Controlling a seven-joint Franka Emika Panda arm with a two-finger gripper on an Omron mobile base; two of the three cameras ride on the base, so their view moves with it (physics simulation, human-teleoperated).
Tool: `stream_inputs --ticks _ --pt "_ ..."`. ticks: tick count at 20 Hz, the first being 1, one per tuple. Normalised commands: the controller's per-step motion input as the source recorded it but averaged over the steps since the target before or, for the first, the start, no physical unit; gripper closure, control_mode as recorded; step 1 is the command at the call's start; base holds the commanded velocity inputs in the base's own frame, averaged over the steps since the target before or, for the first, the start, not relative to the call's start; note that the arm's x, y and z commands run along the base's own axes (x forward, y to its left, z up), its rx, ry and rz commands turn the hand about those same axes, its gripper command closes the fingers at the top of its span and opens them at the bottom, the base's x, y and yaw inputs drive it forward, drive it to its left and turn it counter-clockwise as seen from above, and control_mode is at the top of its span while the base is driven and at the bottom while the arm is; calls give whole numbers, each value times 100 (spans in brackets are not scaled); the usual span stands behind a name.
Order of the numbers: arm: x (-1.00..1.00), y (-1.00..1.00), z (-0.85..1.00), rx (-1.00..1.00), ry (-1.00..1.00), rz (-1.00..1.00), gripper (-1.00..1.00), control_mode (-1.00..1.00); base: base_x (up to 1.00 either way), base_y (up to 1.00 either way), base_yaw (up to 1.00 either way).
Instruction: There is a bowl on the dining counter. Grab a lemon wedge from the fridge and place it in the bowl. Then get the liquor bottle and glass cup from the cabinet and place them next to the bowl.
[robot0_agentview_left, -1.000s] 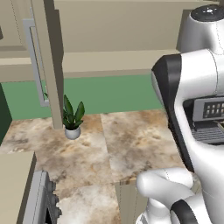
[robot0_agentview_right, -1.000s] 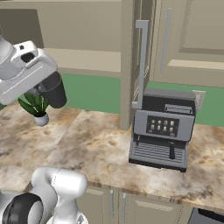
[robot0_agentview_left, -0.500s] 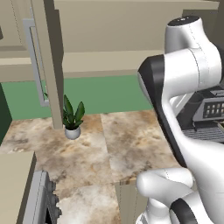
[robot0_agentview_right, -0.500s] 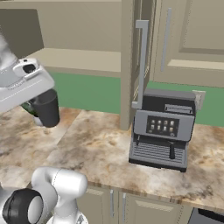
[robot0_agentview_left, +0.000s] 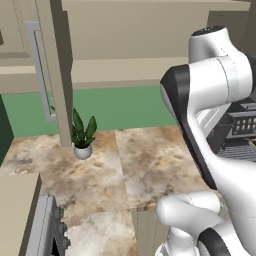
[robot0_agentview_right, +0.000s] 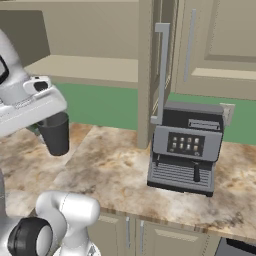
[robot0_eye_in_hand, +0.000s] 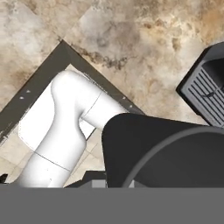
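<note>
Clamped on the glass cup (robot0_agentview_right: 54, 134), gripper (robot0_agentview_right: 47, 116) hanging over the marbled wall counter (robot0_agentview_right: 115, 170), tumbler upright beneath the white hand and clear of the stone. Swung since a second ago: then level with the potted plant (robot0_agentview_left: 82, 136) near the backsplash, now lower and nearer the base, hiding the plant in the right base view. Seen from the hand, dark rim of the cup (robot0_eye_in_hand: 166, 153) close below, coffee machine (robot0_eye_in_hand: 205, 87) off at the edge. Cabinet door (robot0_agentview_right: 150, 65) hanging open beside the coffee machine. Likely carrying phase: cup out of the cabinet, not yet beside the bowl; dining counter yet to be reached.
</note>
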Motion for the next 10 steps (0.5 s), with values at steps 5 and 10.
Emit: stream_inputs --ticks 5,10 --pt "-14 -3 0 1 0 0 100 100 -76 -26 0" --pt "0 0 0 0 0 0 100 100 -100 -54 -4"
